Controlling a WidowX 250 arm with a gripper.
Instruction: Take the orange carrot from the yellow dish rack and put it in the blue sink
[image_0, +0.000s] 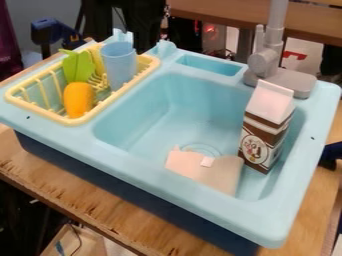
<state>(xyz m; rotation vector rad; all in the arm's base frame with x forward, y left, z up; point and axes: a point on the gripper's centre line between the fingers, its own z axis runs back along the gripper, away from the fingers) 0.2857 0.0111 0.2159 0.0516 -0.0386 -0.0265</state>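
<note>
State of my gripper: I cannot tell whether it stands apart, together or clamped on something, nor what it touches. Inspection of the work surface finds a light blue toy sink (175, 179) on a wooden table (107, 204). In the basin (150, 125), toward its right side, stands a brown and white milk carton (266, 127) with a gabled white top; its printed front faces the near side, and its top rises in front of the grey faucet (267, 62). Beside the carton, on its left and close to the front wall, a pale pink, flattish piece (200, 172) lies low in the basin, with a small white patch on it; what it is, I cannot determine. Part of a round drain (200, 147) shows just behind it. To the left of the basin, a yellow dish rack (73, 121) is set into the sink. It contains a light blue cup (118, 67) toward the back right, a green leaf-shaped piece (79, 66) to the left of the cup, and a rounded orange toy vegetable (78, 99) in front of the green piece, near the front of the rack. A small recessed compartment (210, 65) lies behind the basin, to the left of the faucet.
</note>
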